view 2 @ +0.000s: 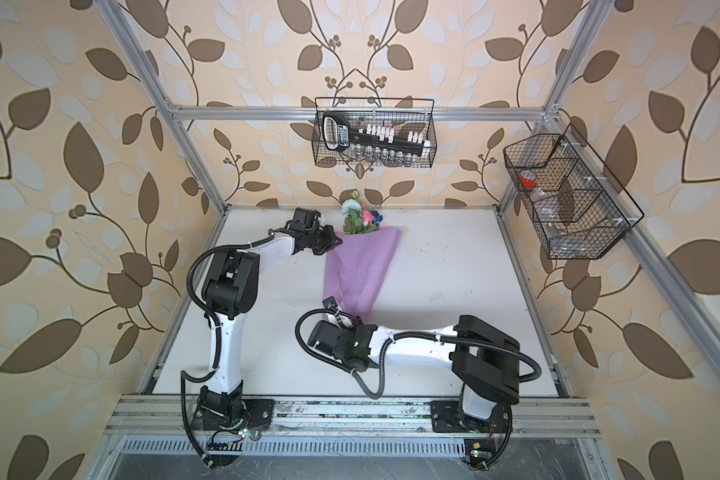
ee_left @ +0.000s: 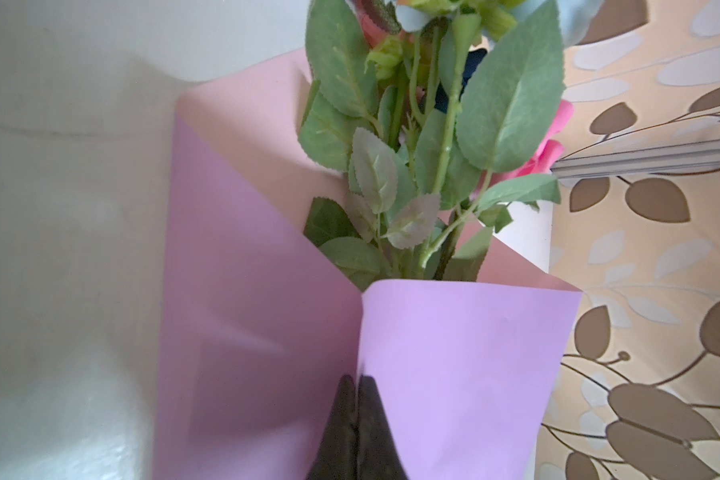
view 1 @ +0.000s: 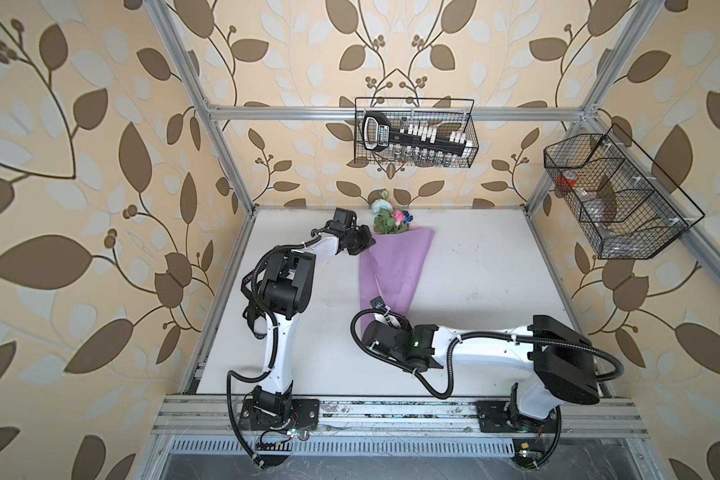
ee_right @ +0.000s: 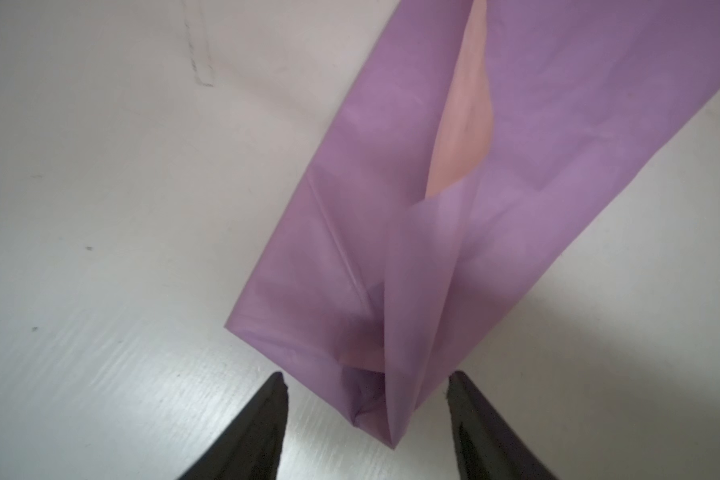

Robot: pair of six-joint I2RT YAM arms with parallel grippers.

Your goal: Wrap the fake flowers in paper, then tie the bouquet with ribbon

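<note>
Bouquet of fake flowers (view 1: 396, 266): lies flat on table (view 1: 495, 299), mid-far. Blooms (view 1: 380, 206) point to the far wall, the narrow end points near. Seen in both top views.
Wrapping paper (ee_left: 466, 365): lilac outside, pink inside. Folded to a cone w/ one flap over the other. Leaves & stems stick out of the wide far end.
Left gripper (ee_left: 357, 384): closed, fingers pressed together on the flap edge at the far-left side of the cone, just short of the leaves. Appears to pinch the paper, prob. so the overlap can't spring open.
Right gripper (ee_right: 367, 376): fingers spread, one on either side of the cone's near end, not touching it. Holds nothing.
Layout, reason: one arm per end, approx. along the cone's length. Judged to keep the wrap rolled at the wide end while the stem end stays free to be handled.
Near tip (ee_right: 375, 399): creased, folds gathered. A slit w/ pink lining shows further up. Loose, nothing wound round it.
Task stage: judged early, since no tie shows on the cone in any view.
Next move needs: sth. to bind with, plus a grip that bunches the narrow end w/o crushing the stems.
Risk: the sheet looks thin & springy. If the closed fingers let go, the flap will likely unroll.
Far basket (view 1: 416, 133) & right basket (view 1: 616, 195): wire, hung on the walls, well apart from the work. Not involved.
</note>
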